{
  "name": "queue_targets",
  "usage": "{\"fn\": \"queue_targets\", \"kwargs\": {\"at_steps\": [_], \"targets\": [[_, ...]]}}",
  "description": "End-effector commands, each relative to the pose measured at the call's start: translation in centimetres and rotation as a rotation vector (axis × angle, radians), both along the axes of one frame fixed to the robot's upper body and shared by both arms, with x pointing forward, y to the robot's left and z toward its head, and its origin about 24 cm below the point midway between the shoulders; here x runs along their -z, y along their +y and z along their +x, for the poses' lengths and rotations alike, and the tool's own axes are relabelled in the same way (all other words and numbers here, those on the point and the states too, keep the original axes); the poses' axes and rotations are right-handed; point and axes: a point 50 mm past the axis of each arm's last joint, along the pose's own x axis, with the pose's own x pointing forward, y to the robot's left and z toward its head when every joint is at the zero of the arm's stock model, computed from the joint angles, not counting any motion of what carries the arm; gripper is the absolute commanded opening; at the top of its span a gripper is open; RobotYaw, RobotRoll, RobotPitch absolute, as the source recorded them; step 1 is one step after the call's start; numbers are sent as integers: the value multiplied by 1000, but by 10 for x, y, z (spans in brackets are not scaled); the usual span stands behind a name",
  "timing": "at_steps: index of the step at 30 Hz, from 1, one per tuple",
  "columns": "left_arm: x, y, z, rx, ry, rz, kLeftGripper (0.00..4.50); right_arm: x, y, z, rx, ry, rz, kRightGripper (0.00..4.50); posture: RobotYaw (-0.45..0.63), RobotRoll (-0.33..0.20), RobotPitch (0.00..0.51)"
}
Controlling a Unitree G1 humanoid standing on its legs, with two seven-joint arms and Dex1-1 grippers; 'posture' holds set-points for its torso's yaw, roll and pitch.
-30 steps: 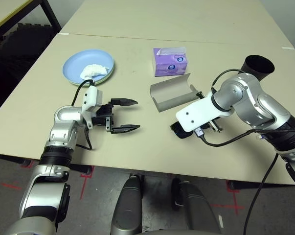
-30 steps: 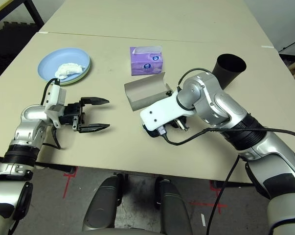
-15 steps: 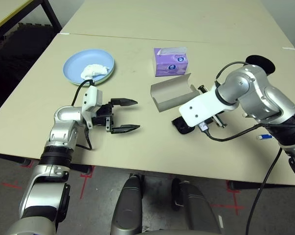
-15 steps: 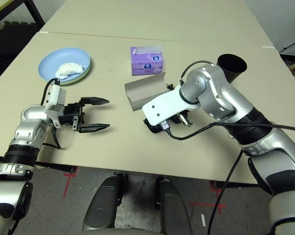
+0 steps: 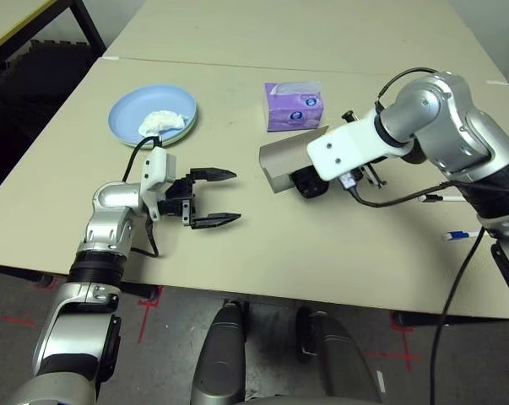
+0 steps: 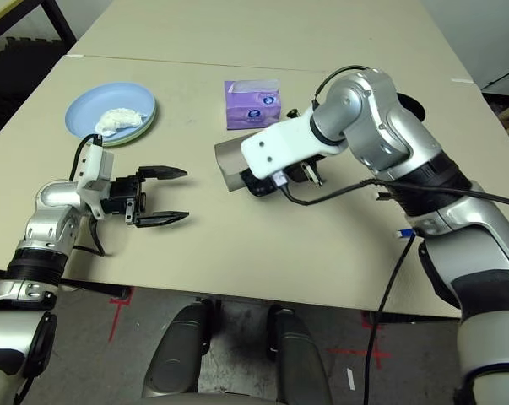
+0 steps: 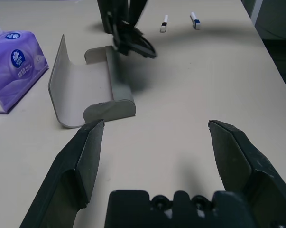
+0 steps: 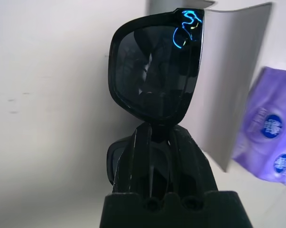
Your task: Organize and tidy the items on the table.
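Glossy black sunglasses with dark lenses were held pinched in the closed right tool over the open grey glasses case, while the left tool was spread wide.

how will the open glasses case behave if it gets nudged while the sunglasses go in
The grey glasses case looks like a thin, light shell, so it would probably slide on the smooth table. Its raised lid may make it tip backward. The right gripper holds the sunglasses by the middle of the frame; probably fragile.

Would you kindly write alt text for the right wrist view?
The right gripper is shut on black sunglasses, held above the beige table. Behind them lie the open grey glasses case and a purple tissue box.
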Motion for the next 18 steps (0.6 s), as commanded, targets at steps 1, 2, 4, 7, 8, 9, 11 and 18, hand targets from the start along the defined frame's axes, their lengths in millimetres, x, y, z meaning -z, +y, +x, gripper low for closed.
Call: {"fn": "queue_targets", "kwargs": {"at_steps": [1,2,4,7,8,9,11,18], "targets": [[-2,1,0,-10,-15,17,4500,-1,12,11,-2,-39,3,439,259,0,180],[-2,1,0,-11,-16,16,4500,-1,14,14,-3,-47,4,439,261,0,180],[-2,2,-2,-15,-16,16,4500,0,18,18,-4,-56,5,439,269,0,182],[-1,3,-4,-20,-15,17,4500,1,22,23,-8,-68,5,439,278,0,183],[-1,4,-5,-22,-14,18,4500,2,23,24,-10,-69,5,439,282,0,184],[-1,4,-5,-24,-14,18,4500,2,24,25,-12,-74,4,439,285,0,184],[-2,4,-6,-26,-14,19,4500,4,27,28,-16,-85,0,439,290,0,185],[-2,4,-8,-35,-12,18,4500,9,33,33,-33,-110,0,439,296,0,190]]}}
